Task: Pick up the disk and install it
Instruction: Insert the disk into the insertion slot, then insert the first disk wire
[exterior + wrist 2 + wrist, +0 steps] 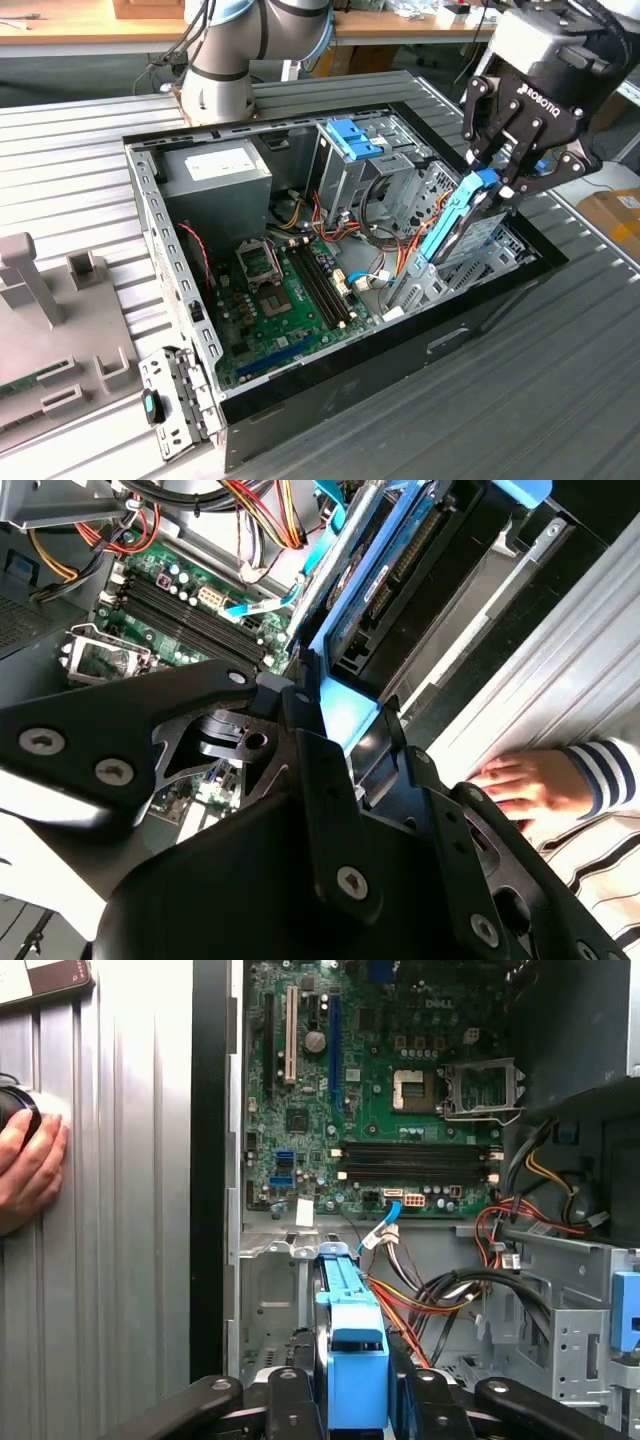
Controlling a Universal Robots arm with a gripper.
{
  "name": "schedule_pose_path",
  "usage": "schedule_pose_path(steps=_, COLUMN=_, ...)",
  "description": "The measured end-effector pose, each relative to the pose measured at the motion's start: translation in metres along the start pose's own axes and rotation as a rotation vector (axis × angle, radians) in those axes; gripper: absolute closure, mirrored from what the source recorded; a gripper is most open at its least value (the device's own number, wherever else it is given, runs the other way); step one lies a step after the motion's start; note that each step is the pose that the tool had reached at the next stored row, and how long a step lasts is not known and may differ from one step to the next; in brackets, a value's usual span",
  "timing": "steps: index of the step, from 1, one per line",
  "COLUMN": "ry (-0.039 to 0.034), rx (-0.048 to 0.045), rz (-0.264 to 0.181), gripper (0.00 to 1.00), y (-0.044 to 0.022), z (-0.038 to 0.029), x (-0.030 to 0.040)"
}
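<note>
**Item, held:** the disk [452, 228], stood on edge and tilted, blue rail uppermost. Its low end is inside the computer case [150, 215], at the exterior view's right.

**Item, holder:** my gripper [497, 183]. My fingers [432, 1406] pinch the disk's blue end from both sides, and I see no slack in the hold.

**Item, destination (my judgement):** the grey drive bay [480, 262] just under the disk, against the case wall on that same side. I cannot tell whether the rails touch its guides.

**Item, hazards:** orange and black cables [440, 1295] lie just beside the disk. The motherboard [400, 1090] sits beyond them, apart.

**Item, bystander:** a person's hand [520, 783] rests on the ribbed table [560, 380] outside the case wall.

**Handling note (my judgement):**
- I grip firmly at the rail.
- I bring the disk square to the bay so both rails enter together.
- I move slowly.
- I trap no cable beneath it.
- A skewed entry would likely jam, and a loose pinch could let the disk swing into the wiring.
</note>
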State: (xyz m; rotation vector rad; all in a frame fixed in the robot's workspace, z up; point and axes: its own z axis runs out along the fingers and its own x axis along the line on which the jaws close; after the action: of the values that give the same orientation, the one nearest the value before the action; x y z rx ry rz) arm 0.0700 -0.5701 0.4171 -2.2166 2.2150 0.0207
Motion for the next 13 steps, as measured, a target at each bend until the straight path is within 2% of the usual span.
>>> schedule_pose_path(steps=1, ry=0.0006, rx=0.0001, rz=0.0, gripper=0.64, y=-0.0001, z=0.0114, x=0.0002)
schedule_pose_path(steps=2, ry=0.0007, rx=0.0, rz=0.0, gripper=0.5, y=-0.0001, z=0.0114, x=0.0001)
schedule_pose_path(steps=13, ry=0.0039, rx=0.0, rz=0.0, gripper=0.5, y=-0.0001, z=0.0114, x=0.0002)
